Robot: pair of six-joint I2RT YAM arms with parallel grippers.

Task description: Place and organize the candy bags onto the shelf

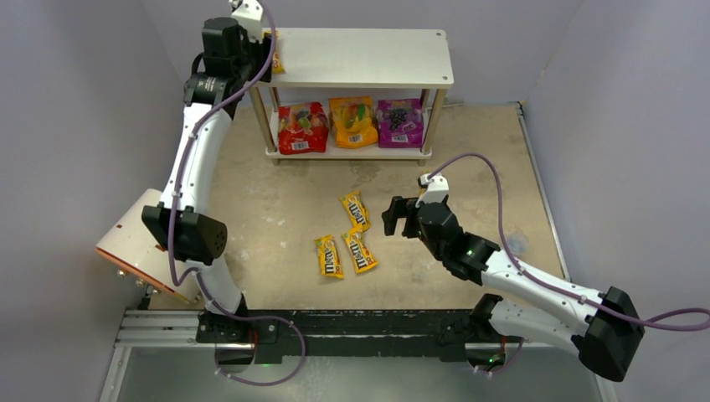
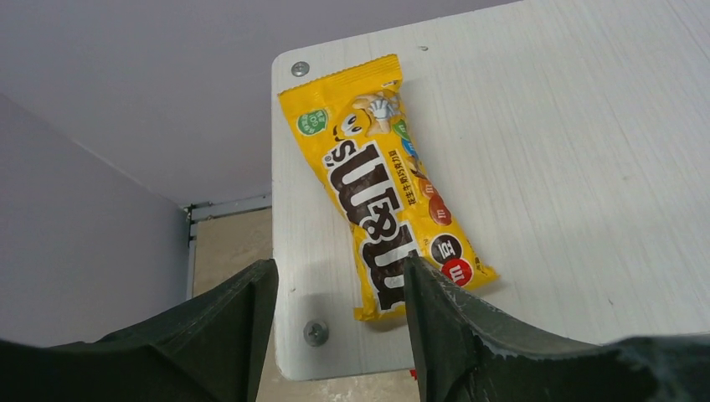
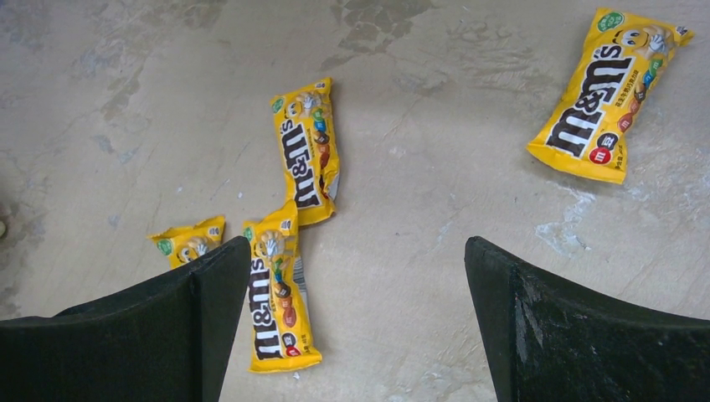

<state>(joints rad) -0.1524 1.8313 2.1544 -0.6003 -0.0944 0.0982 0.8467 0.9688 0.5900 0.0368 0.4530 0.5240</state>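
While the left gripper's (image 2: 336, 270) jaws stand open over a yellow packet (image 2: 385, 184) atop the shelf (image 2: 569, 167), the right gripper's (image 3: 356, 249) gape wide — apparently four packets (image 3: 306, 151) beneath.

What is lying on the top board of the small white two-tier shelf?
One narrow yellow M&M's packet, flat near a corner of the top board. From overhead, the left arm hides most of the packet.

Three pouches (image 1: 353, 123) on shelf's (image 1: 360, 59) lower tier; yellow packet (image 2: 387, 188) atop; seemingly four loose packets (image 3: 306, 151)
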